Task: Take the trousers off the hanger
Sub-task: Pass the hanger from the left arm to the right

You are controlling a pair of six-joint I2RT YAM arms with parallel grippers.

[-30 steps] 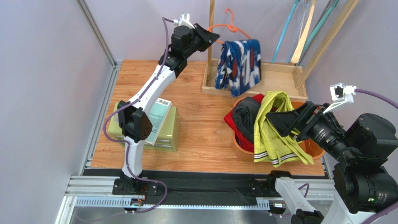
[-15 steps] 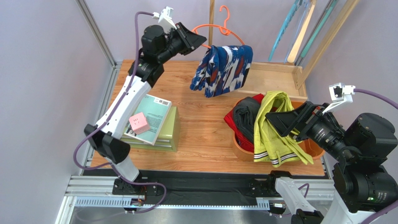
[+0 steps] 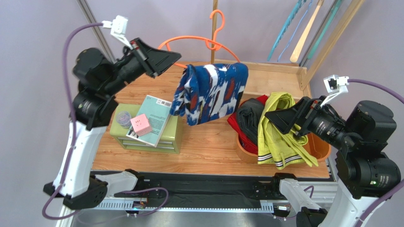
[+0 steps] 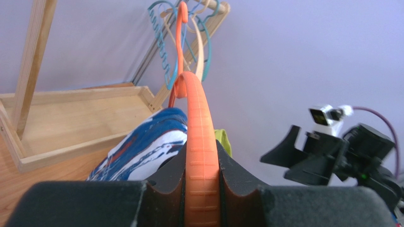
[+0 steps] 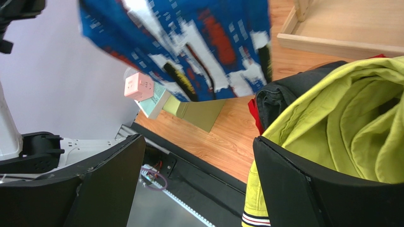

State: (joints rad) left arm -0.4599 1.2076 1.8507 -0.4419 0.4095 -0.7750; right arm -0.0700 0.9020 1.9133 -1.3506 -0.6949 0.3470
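Clamping the orange hanger (image 3: pixel 208 45) off-centre, the left gripper (image 3: pixel 170 61) risks it twisting and shedding the navy patterned trousers (image 3: pixel 211 92); the right gripper (image 3: pixel 284 124) gapes empty.

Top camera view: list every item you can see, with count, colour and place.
hanger: one, orange, held above the table
patterned trousers: one pair, navy, white and red, draped over the hanger
yellow-green trousers: one pair, in the tub, spilling over its near rim
black trousers: one pair, in the tub
red trousers: one pair, in the tub, under the black
tub: one, orange-brown, table's right side
rack: one, wooden, at the back
spare hangers: several, teal and cream, back right
box: one, green, left side
book: one, pale teal, on the box
cube: one, pink, on the book
table: one, wooden
left fingers: black, shut on the hanger
right fingers: black, open, over the tub
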